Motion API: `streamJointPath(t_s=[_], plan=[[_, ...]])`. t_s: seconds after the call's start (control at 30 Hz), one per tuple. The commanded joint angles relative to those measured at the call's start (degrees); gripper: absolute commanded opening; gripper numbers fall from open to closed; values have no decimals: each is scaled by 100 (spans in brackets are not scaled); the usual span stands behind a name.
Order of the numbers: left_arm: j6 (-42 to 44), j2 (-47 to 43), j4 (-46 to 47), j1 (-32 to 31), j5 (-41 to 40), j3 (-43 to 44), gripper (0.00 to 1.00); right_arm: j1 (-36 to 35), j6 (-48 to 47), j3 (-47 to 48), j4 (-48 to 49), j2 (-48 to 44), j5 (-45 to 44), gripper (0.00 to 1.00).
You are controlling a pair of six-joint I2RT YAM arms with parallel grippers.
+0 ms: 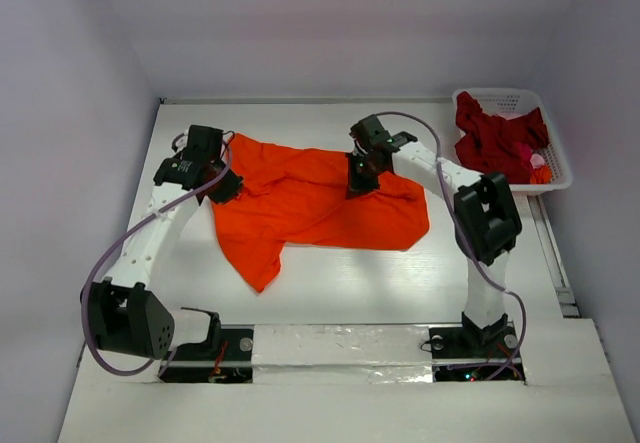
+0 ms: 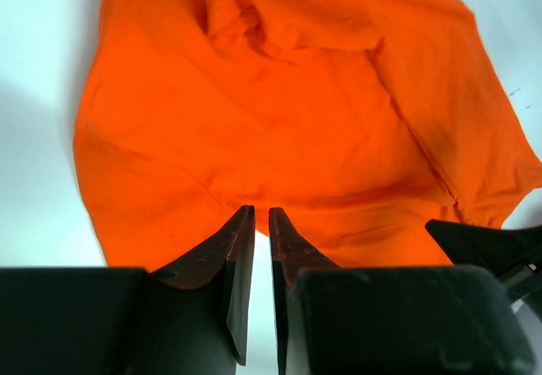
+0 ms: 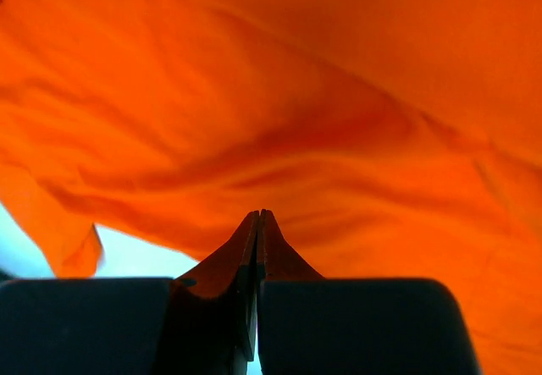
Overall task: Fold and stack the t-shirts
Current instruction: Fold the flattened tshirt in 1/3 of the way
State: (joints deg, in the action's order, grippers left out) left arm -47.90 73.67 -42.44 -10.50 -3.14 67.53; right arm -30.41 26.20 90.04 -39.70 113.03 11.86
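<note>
One orange t-shirt [image 1: 310, 208], one crimson t-shirt [image 1: 490, 138], one basket [image 1: 505, 94]

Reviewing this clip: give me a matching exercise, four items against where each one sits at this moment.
Items:
1. orange t-shirt
2. crimson t-shirt
3. left gripper
4. right gripper

Places:
A. in the white basket
B. over the orange t-shirt's middle
C. spread on the table
D. at the orange t-shirt's left edge

Pairs: 1-C, 2-A, 3-D, 4-B
</note>
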Motion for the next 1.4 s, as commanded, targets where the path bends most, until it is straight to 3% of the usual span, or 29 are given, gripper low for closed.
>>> streamJointPath(t_s=[0.0,0.23,0.6,0.83,1.37], plan=[[290,-46,33,-22,-336,340,11,-201,-124,593,-292,306,-674,0],[325,-63,113,-22,-231,182,12,-307,122,348,-152,720,-1019,0],[448,-63,-133,-22,-179,717,15,-307,290,-188,147,799,-501,0],[501,-37,-248,-22,-143,903,16,70,465,-496,367,782,-140,0],[536,-177,-292,-22,-187,832,17,817,395,-847,323,474,-474,0]])
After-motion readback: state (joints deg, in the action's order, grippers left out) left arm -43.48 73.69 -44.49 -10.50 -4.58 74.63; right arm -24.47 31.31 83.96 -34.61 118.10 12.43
